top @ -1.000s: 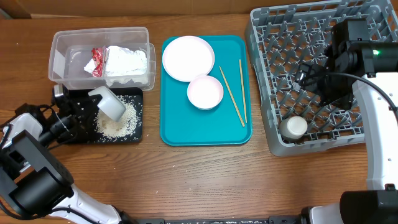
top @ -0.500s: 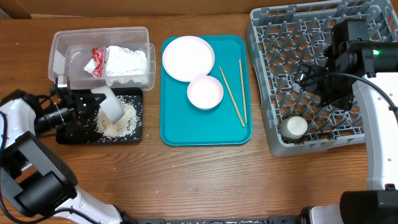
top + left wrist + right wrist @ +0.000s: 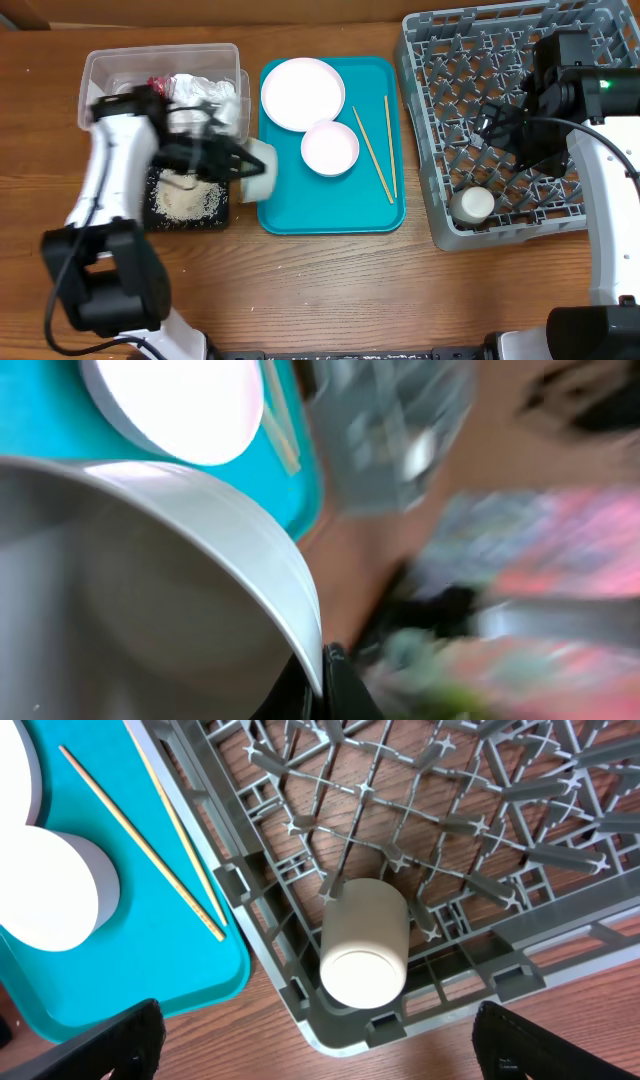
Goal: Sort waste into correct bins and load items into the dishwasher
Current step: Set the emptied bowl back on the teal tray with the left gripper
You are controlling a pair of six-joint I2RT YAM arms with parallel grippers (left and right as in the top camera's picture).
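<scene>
Step in hand: loading dishes. The waste looks sorted, with the napkins [image 3: 205, 95] in the clear tub [image 3: 95, 75] at 10 o'clock and the rice [image 3: 185, 202] on the black tray [image 3: 222, 215] at 9 o'clock.

The left gripper [image 3: 238, 163] is clamped on a white bowl [image 3: 258, 172], which is tipped on its side over the 9 o'clock edge of the teal tray [image 3: 330, 218]. The left wrist view is motion-smeared, so the rim pinch is my best read: a dark finger [image 3: 340, 690] sits right at the bowl lip. The bowl looks empty.

The right gripper [image 3: 315, 1020] has its jaws spread wide and holds nothing, hanging over the rack [image 3: 430, 130] on the 3 o'clock side of the desk [image 3: 300, 290]. The cup [image 3: 363, 942] already lies in the rack's 7 o'clock corner.

Still on the teal tray:
- the plate [image 3: 302, 93] at 11 o'clock
- the other bowl [image 3: 330, 148] near the centre
- the chopsticks [image 3: 372, 155] along 3 o'clock

Next move, as I judge it:
- Carry the bowl a little way over the teal tray, to its 7 o'clock corner.
- Set it upright on the tray, beside the other bowl.
- The rack is a long reach for the left arm, so leave the bowl on the tray for the right gripper to take.
</scene>
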